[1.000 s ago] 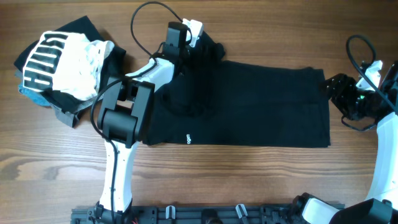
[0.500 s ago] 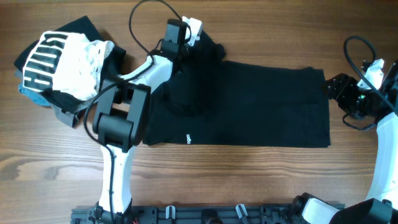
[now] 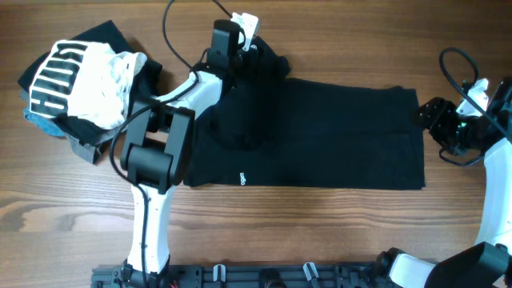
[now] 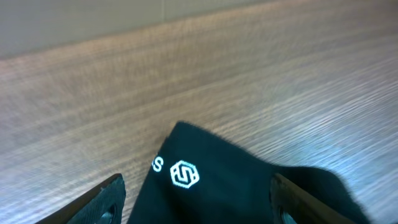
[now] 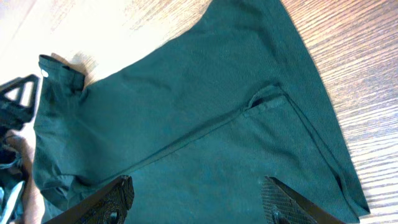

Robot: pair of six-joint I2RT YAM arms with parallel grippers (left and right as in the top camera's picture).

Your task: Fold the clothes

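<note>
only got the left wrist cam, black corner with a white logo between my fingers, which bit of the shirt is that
observer: a bunched flap, likely a sleeve, sticking out of the far edge of the black t-shirt, under the left fingers.
operator: rest of it flat?
observer: yes, spread in a long strip across the table, its other end by the right fingers.
operator: anything else near me?
observer: a pile of clothes lies on the far side of the left arm from the shirt.
</note>
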